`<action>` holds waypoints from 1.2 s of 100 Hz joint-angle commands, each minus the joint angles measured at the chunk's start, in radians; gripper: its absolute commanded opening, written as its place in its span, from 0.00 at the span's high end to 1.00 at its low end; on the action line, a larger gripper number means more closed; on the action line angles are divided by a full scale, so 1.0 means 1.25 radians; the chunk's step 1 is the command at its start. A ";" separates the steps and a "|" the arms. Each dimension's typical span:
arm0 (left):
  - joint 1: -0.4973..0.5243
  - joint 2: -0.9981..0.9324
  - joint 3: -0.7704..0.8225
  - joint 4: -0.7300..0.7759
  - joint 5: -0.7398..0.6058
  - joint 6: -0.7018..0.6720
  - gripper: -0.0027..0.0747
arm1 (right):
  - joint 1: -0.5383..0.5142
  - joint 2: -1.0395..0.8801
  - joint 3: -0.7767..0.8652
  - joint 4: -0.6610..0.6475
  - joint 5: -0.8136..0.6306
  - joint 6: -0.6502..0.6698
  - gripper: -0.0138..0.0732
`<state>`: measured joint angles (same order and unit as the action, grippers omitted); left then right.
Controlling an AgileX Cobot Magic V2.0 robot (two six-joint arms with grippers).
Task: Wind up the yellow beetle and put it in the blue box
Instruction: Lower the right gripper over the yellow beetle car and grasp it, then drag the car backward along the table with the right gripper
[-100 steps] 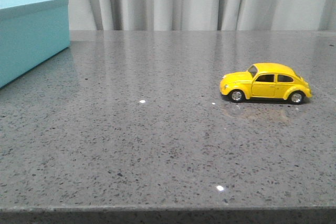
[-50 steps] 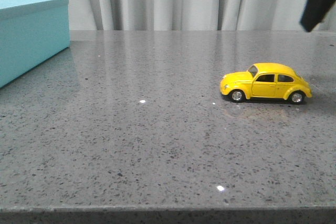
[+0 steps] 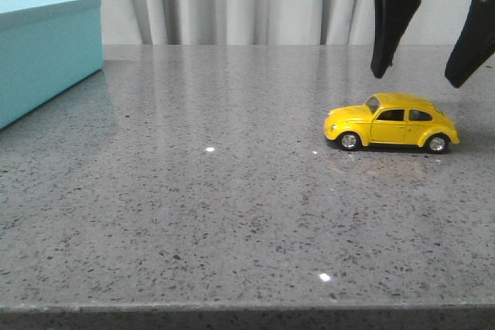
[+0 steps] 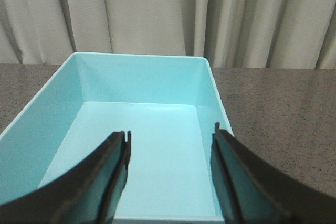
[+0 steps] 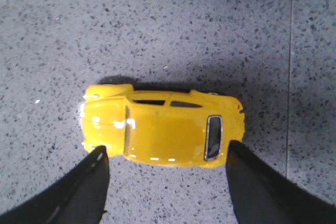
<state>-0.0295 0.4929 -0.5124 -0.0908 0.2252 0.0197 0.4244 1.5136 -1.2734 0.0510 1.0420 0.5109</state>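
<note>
Yellow and glossy, the yellow beetle stands on its four wheels on the right half of the speckled grey stone table, side-on to the front camera with its nose pointing left, well apart from the blue box at the far left edge. The right gripper hangs just above the car with its two dark fingers spread wide, touching nothing; the gap between them looks clearly shorter than the car, yet their spread suggests an approach meant to bracket the toy before closing on it. The right wrist view looks straight down on the roof and rear window of the car and shows the finger tips near its two ends, front and back, rather than beside its doors, something the front view only hints at. Whether that line-up suits a pull-back wind-up is a judgement: a grip by the ends would leave the wheels free to roll on the stone. The left gripper does not appear in the front view at all; its own wrist camera shows it poised over the box, fingers wide apart and empty. That same view reveals what the front view hides: the box has no lid on it and its pale interior holds nothing, ready to receive the car.
</note>
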 commanded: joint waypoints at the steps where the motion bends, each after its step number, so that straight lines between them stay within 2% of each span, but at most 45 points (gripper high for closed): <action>1: -0.006 0.003 -0.029 -0.008 -0.059 -0.006 0.52 | 0.000 -0.012 -0.028 -0.017 -0.021 0.029 0.28; 79: -0.006 0.003 -0.029 -0.008 -0.059 -0.006 0.52 | 0.000 0.046 -0.026 -0.041 -0.010 0.035 0.28; 120: -0.006 0.003 -0.029 -0.008 -0.059 -0.006 0.52 | -0.023 0.044 0.070 -0.111 -0.021 0.035 0.28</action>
<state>-0.0295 0.4929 -0.5124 -0.0908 0.2252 0.0197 0.4191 1.5778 -1.2108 -0.0121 0.9883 0.5595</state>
